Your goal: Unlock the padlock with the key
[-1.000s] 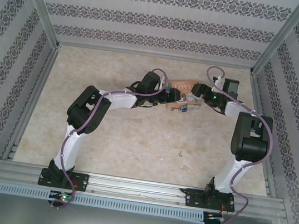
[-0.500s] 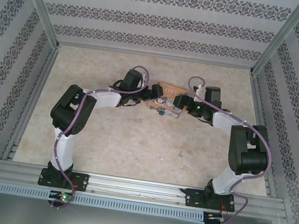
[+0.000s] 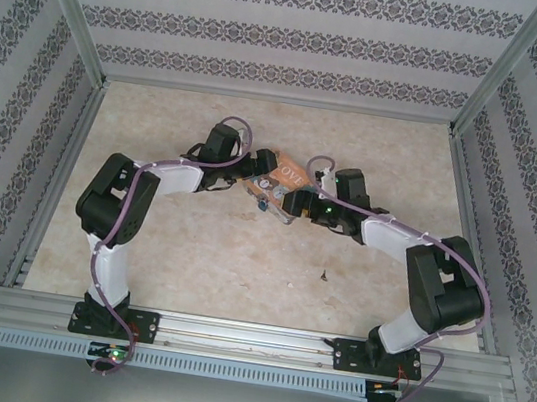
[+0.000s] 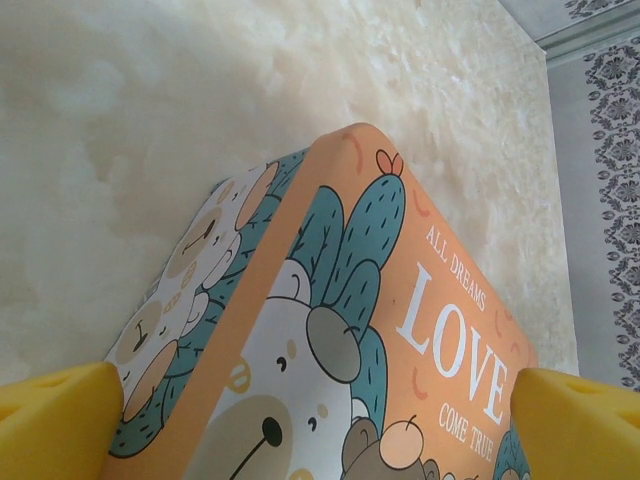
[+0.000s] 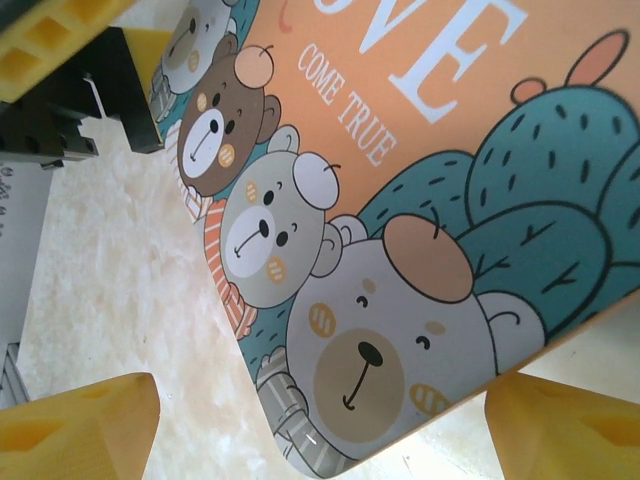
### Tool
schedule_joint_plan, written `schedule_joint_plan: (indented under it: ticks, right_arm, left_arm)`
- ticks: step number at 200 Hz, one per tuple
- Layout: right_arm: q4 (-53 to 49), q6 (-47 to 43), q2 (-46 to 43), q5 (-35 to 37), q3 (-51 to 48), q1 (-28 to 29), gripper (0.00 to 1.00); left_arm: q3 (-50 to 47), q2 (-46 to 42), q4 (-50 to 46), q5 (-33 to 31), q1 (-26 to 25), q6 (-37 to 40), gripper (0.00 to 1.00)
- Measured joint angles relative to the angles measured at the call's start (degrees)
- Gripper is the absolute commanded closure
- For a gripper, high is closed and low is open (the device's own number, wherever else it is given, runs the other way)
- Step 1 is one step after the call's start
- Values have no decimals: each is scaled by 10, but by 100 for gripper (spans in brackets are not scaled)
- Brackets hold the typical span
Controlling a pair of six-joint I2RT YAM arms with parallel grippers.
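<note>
1. The padlock (image 3: 264, 201) appears in the overhead view as a tiny teal-blue speck. It sits against the side of the orange "LOVE" tin (image 3: 283, 171) that faces the table's near edge. At this size, neither its long axis nor the way its shackle points can be told.
2. The tin lies in the far half of the table (image 3: 187, 270), about midway between the left and right edges. It is turned askew to those edges.
3. The padlock is located between the left gripper (image 3: 248, 176) and the right gripper (image 3: 297, 204), just beside both. The two grippers meet the tin from opposite ends.
4. The left gripper is spread as wide as it goes. In its wrist view a corner of the tin and the printed lid are framed between the yellow fingers (image 4: 60, 425). Whether either finger presses on the tin cannot be told.
5. The right gripper is also spread wide, and the bear-printed lid is straddled by its fingers (image 5: 85, 425). Bare table is visible between one finger and the tin's side. The other finger is just beside the tin's edge, and contact there cannot be confirmed.
6. A small dark object (image 3: 324, 273), too small to be identified, lies nearer the table's near edge and well apart from the tin.
</note>
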Motion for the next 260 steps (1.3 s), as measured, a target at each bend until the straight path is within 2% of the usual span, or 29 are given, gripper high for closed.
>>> schedule_joint_plan:
  ticks: [68, 127, 146, 200, 260]
  right_arm:
    - [-59, -6, -78, 84, -6, 2, 10]
    - [-191, -32, -190, 160, -10, 2, 11]
    - [-242, -34, -213, 174, -10, 2, 15]
    - [-366, -32, -234, 182, -21, 2, 33]
    - [-438, -20, -223, 183, -49, 25, 41]
  left_arm:
    - [-8, -37, -8, 10, 22, 20, 1]
    - [-70, -164, -37, -32, 40, 87, 1]
    - [-103, -207, -42, -44, 40, 103, 1]
    - [-195, -317, -59, -64, 40, 132, 1]
    - [-287, -419, -62, -85, 40, 136, 1]
